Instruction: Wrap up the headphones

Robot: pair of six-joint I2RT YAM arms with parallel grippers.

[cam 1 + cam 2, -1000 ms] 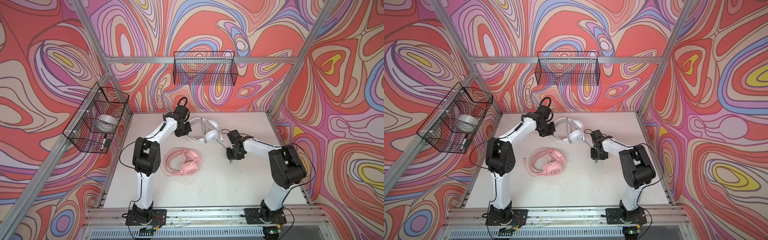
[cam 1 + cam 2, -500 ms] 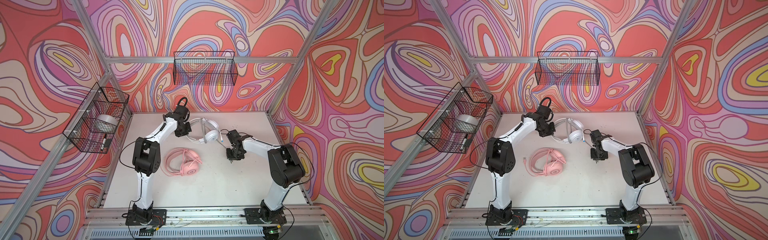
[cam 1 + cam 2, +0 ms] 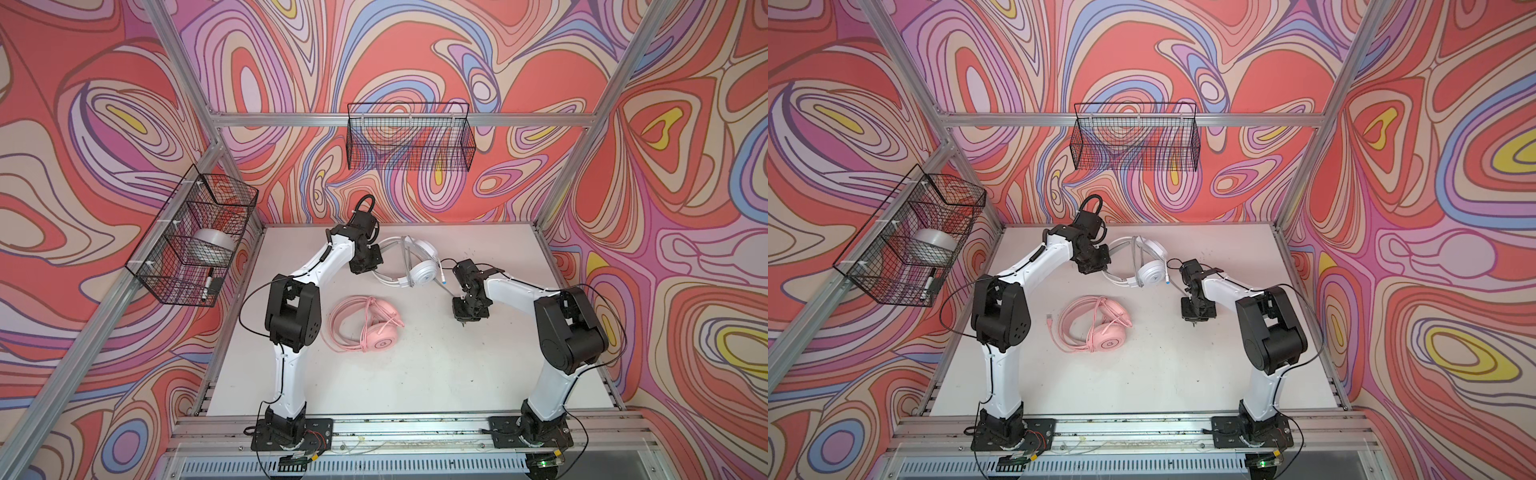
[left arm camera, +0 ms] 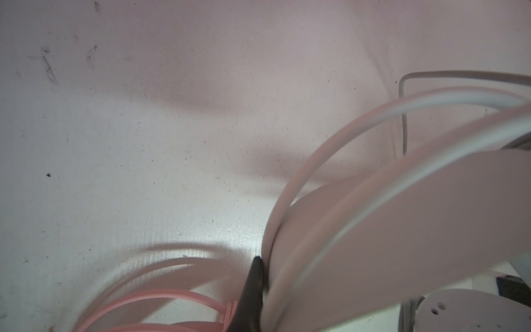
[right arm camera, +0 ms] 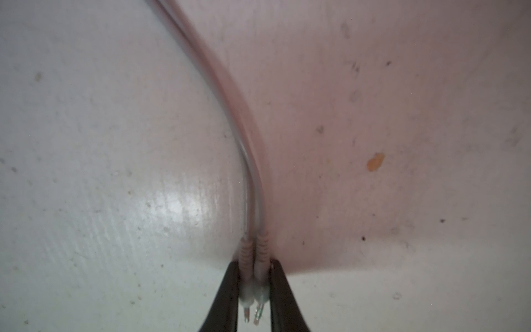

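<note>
Pinching cable plugs in right gripper, trailing cable toward white headphones by worktop's far edge.
Clamping headband in left gripper.

No words, numbers or brand names can be read anywhere in the views. A small round emblem is seen on the outer earcup of the pink headphones, but its form cannot be made out. A faint angular mark is borne by the earcup of the white headphones, just behind the pink headphones; it cannot be read either.
</note>
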